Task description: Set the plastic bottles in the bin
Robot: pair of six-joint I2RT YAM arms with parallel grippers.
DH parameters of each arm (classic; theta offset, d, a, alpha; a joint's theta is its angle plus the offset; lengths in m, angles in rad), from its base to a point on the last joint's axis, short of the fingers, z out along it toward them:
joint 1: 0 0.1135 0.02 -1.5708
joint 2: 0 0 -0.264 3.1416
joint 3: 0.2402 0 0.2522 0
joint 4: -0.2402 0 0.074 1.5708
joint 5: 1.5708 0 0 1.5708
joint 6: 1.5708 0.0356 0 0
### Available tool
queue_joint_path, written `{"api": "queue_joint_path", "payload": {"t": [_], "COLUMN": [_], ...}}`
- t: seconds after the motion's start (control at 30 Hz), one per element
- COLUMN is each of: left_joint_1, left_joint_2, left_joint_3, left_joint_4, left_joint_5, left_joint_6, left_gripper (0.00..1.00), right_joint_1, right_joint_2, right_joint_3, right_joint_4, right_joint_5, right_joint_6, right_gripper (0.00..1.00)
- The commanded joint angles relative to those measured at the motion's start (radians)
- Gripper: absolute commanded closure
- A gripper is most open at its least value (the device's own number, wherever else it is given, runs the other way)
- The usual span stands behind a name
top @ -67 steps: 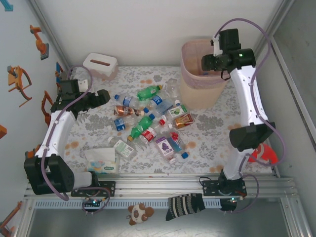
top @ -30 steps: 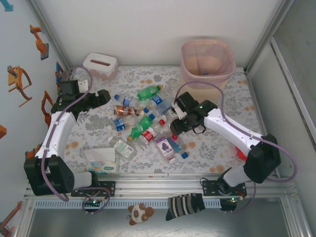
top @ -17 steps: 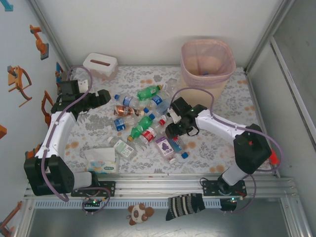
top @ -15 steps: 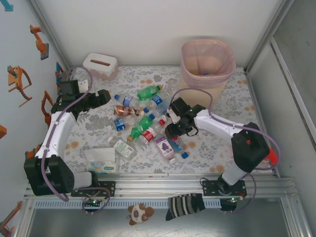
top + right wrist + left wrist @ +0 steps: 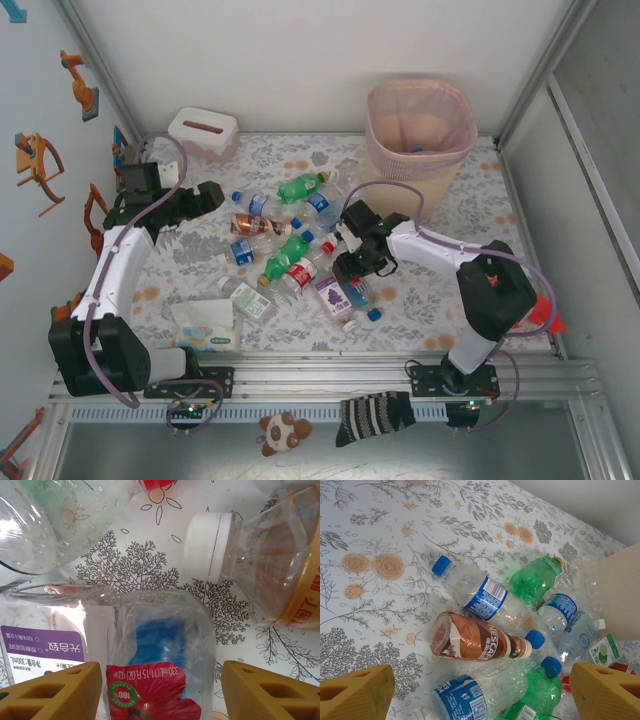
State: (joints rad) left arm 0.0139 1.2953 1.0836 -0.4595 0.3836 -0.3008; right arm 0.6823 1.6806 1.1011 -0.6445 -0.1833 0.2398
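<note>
Tissues in a soft pack [image 5: 205,328] lie nearest the arms' bases and are no part of the job. Just beyond, the bottles [image 5: 300,250] sprawl in a loose heap across the middle of the flowered desk [image 5: 440,270], none upright. The right pincer [image 5: 160,690] is low at the near right edge of that heap. It is spread, with its fingers on either side of a clear bottle with a red label [image 5: 160,630], close to the sides but seemingly not pressing. A purple-labelled bottle [image 5: 45,650] lies just beside it, and a white-capped one [image 5: 250,560] a little beyond.

The step in hand looks like the pick-up. Next the fingers would need to press in on the red-labelled bottle alone, without catching its purple neighbour, then lift and carry it. Farther left, the left pincer [image 5: 480,694] hangs spread above a brown bottle [image 5: 480,642] and a blue-labelled one [image 5: 485,597], pinching nothing. Farthest back on the right stands the bin [image 5: 400,185], right up against the heap.
</note>
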Motion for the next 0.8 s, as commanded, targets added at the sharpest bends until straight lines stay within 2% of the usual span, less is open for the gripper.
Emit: {"api": "queue_joint_path", "payload": {"t": [0.0,0.2,0.6,0.77], "left_joint_1": [0.003,0.004,0.003,0.003], "left_joint_2": [-0.001,-0.004,-0.005,0.0], "left_joint_3": [-0.008,-0.009,-0.009,-0.008], "left_joint_4": [0.006,0.005,0.004,0.004], "left_joint_5": [0.015,0.017,0.011,0.014], "left_joint_6": [-0.008,-0.006,-0.006,-0.008], "left_gripper": [0.1,0.1,0.1,0.1], "right_joint_1": [0.001,0.002,0.002,0.002], "right_joint_2": [0.014,0.026,0.028,0.048], "right_joint_3": [-0.012,-0.009,0.005,0.007], "right_joint_4": [0.005,0.004,-0.004,-0.011], "right_joint_5": [0.005,0.009,0.016,0.013], "right_joint_6": [-0.002,-0.008,-0.019,-0.026], "right_gripper": [0.36,0.37,0.45,0.4]}}
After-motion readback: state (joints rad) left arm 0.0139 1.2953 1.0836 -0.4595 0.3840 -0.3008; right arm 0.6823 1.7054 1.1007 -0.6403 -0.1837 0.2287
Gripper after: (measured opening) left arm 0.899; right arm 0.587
